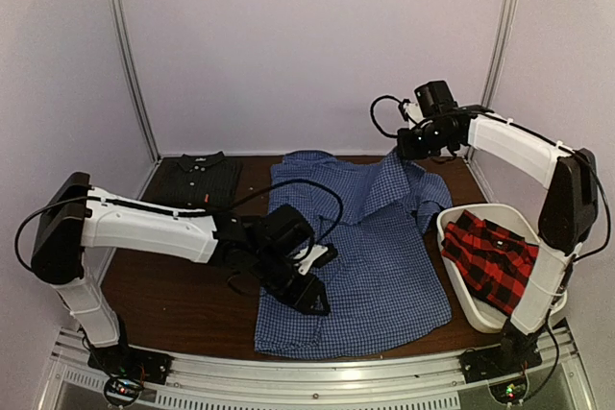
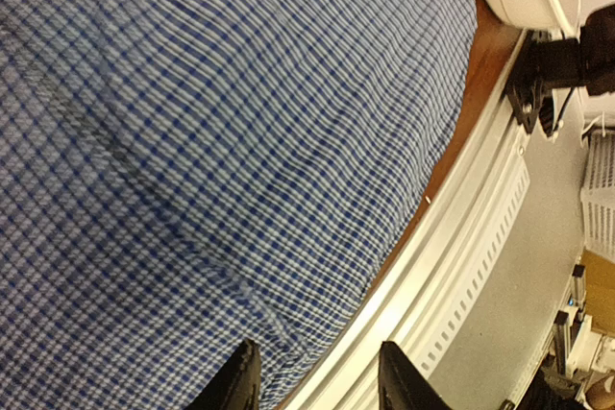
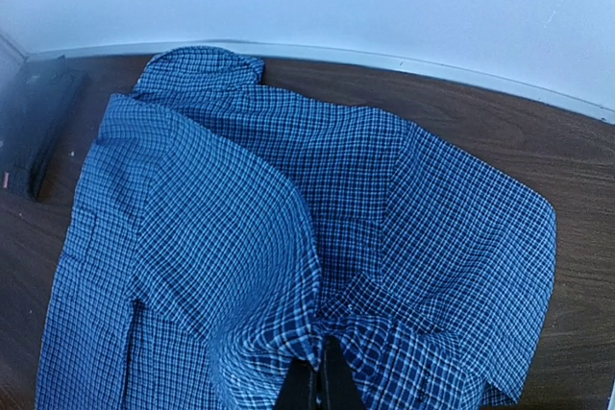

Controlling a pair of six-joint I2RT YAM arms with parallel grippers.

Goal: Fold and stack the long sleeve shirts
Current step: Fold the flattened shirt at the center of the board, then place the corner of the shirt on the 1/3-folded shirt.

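The blue gingham shirt [image 1: 370, 256] lies spread over the middle of the table. My right gripper [image 1: 415, 146] is shut on a pinch of its far right part [image 3: 327, 328] and holds it lifted. My left gripper [image 1: 309, 287] is half open over the shirt's near left part, fingers [image 2: 240, 381] closing above the cloth [image 2: 221, 141] and the table's near edge. The dark charcoal shirt [image 1: 197, 180] lies folded at the back left. The red-and-black plaid shirt [image 1: 490, 256] is bunched in the white tub.
The white tub [image 1: 452, 232] stands at the right, near my right arm's base. An aluminium rail [image 1: 317, 381] runs along the table's near edge. White walls close the back and sides.
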